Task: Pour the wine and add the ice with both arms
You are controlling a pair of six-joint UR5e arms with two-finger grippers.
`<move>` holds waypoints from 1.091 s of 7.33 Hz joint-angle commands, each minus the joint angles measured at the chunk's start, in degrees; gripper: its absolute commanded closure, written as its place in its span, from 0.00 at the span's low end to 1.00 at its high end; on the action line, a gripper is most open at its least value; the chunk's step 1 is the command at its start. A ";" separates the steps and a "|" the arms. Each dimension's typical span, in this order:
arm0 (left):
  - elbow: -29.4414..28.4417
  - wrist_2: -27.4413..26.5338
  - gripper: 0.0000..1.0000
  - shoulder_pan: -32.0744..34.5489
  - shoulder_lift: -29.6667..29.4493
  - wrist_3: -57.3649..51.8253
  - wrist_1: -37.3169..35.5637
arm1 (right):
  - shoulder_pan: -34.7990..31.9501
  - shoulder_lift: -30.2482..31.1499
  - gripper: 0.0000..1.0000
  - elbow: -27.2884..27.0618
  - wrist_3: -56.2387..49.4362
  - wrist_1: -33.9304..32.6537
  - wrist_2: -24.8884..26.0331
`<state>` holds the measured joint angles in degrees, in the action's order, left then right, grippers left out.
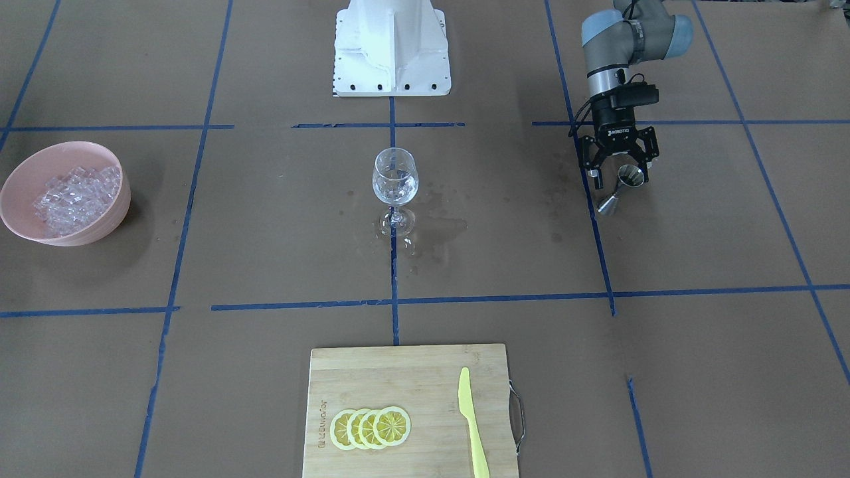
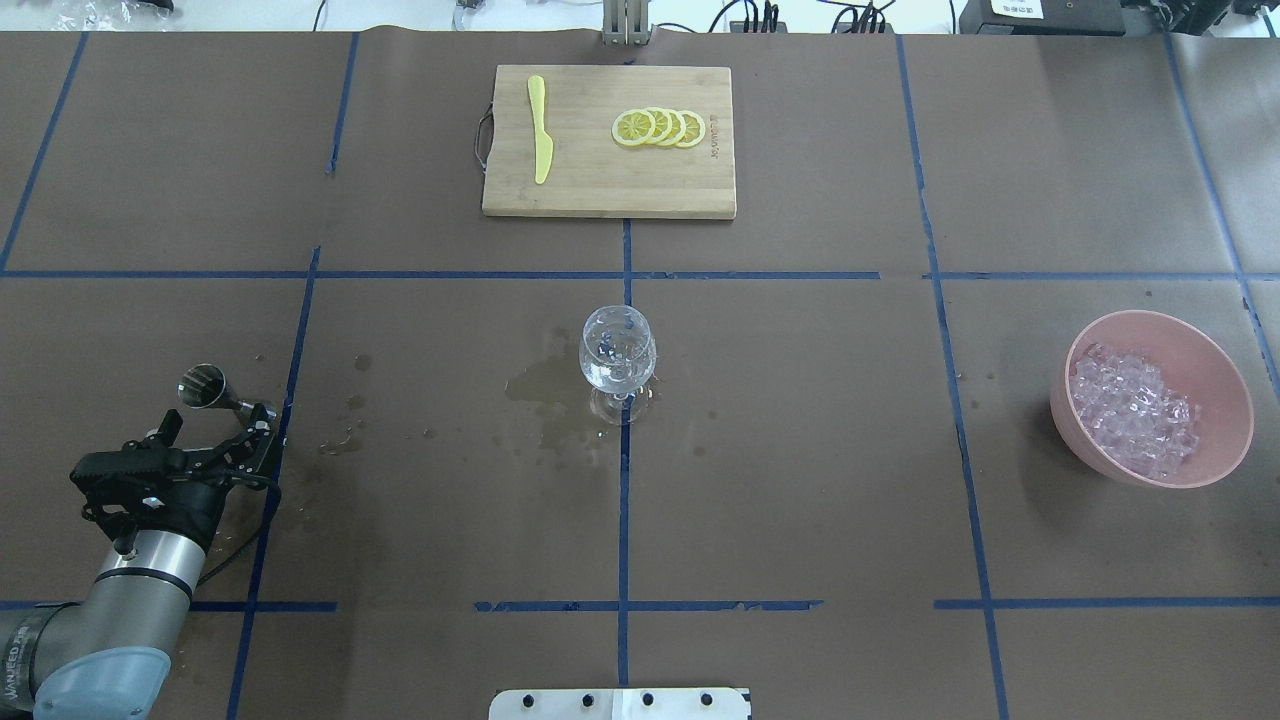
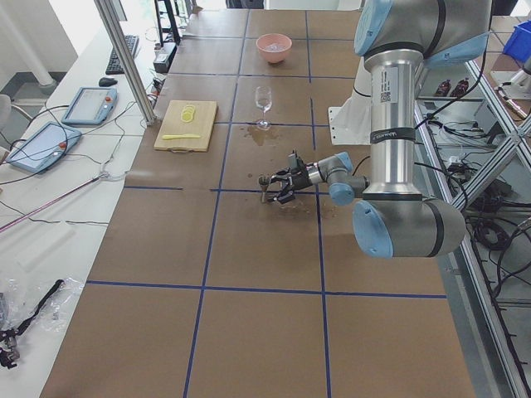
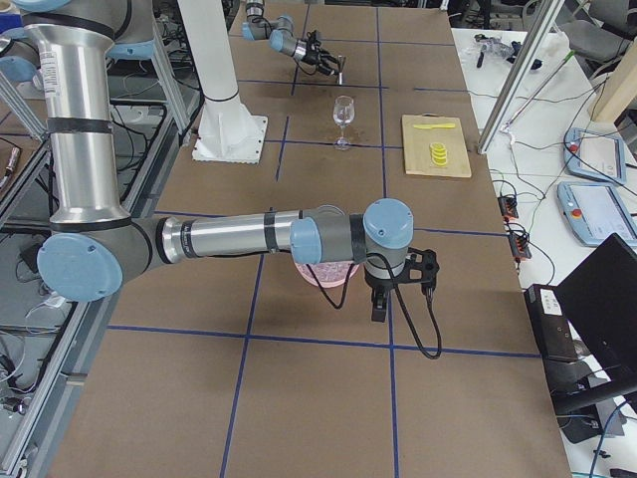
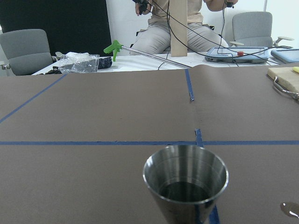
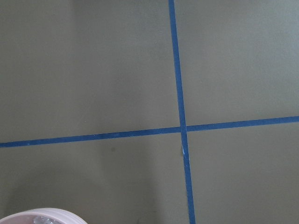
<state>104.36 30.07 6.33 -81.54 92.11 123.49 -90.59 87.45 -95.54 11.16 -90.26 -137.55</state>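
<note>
The wine glass (image 1: 395, 178) stands upright at the table's middle, also in the overhead view (image 2: 618, 355). Something clear lies in its bowl; I cannot tell wine from ice. A steel jigger (image 1: 623, 187) stands upright at my left side (image 2: 205, 388). My left gripper (image 1: 619, 174) is open and low, with its fingers on either side of the jigger and not gripping it (image 2: 218, 418). The left wrist view shows the jigger's cup (image 5: 186, 182) close up. Ice cubes (image 2: 1130, 410) fill a pink bowl (image 2: 1225, 370). My right gripper (image 4: 379, 302) hangs by that bowl; it is open.
Wet patches (image 2: 545, 388) lie around the glass's foot. A bamboo cutting board (image 2: 610, 185) at the far side holds lemon slices (image 2: 660, 128) and a yellow knife (image 2: 540, 140). The white base block (image 1: 392, 53) stands at my side. The bowl's rim (image 6: 42, 215) shows in the right wrist view.
</note>
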 commanded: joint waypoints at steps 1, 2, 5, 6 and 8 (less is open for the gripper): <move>-1.17 -0.01 0.11 -0.09 -1.77 0.00 0.08 | 0.06 0.00 0.00 0.00 0.00 0.09 -0.08; -2.13 -0.01 0.12 -0.01 -3.35 0.00 0.08 | 0.06 0.00 0.00 0.00 0.00 0.09 -0.08; -2.32 0.17 0.14 0.17 -2.58 -0.08 0.52 | 0.06 -0.09 0.00 0.00 0.00 0.09 -0.08; -2.32 0.17 0.14 0.35 -2.40 0.00 0.52 | 0.15 -0.09 0.00 0.00 0.09 0.09 -0.08; -2.23 0.08 0.21 0.70 -2.75 0.00 0.52 | 0.24 -0.09 0.00 -0.17 0.09 0.09 -0.08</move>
<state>102.09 30.18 6.81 -84.11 92.10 124.00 -90.40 87.37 -95.57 11.20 -90.18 -137.64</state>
